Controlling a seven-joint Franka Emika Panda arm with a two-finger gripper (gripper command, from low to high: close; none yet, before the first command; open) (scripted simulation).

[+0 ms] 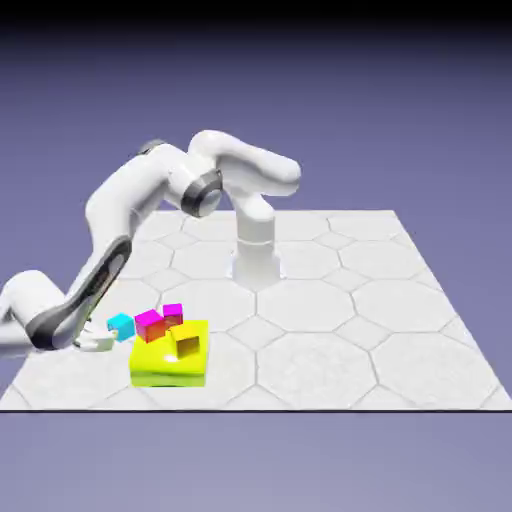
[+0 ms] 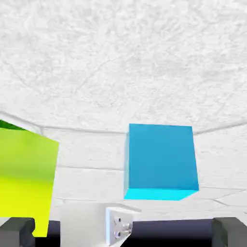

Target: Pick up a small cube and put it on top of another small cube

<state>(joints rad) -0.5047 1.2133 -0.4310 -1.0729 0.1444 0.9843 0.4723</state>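
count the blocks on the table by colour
cyan cube: 1
magenta cubes: 2
golden-yellow cube: 1
large yellow-green block: 1
total: 5

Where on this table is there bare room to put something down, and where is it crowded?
Bare: the whole table on the exterior view's right of the yellow block, up to the robot's base. Crowded: the near left corner, where the blue cube, pink cubes and open claw cluster.
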